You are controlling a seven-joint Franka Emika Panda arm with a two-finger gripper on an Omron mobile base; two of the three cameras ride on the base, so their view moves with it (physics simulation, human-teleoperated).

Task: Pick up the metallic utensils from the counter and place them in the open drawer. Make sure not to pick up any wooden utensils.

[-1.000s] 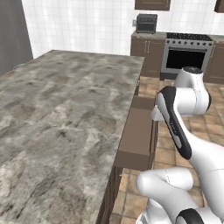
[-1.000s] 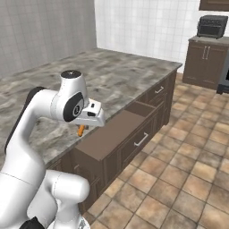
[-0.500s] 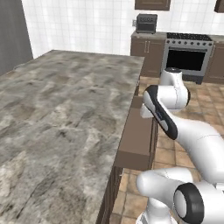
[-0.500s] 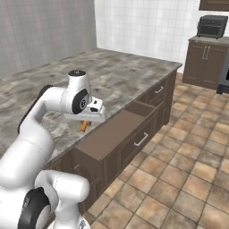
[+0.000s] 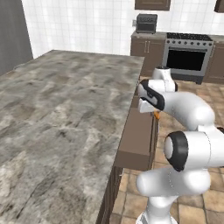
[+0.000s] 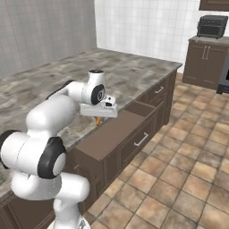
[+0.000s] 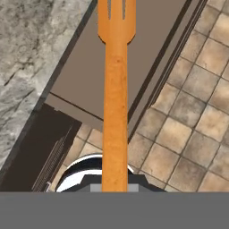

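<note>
The jaws are closed on the handle end of the thin orange fork (image 7: 116, 89), whose tines point straight out from them over the open drawer (image 7: 89, 76), beside the kitchen counter (image 7: 31, 58). It looks light, stiff and smooth; a handle grip suits it.

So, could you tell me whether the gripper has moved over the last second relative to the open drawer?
Yes. In the right base view the gripper, shut on the orange fork, has shifted toward the open drawer and now hangs by its counter-side edge.
</note>
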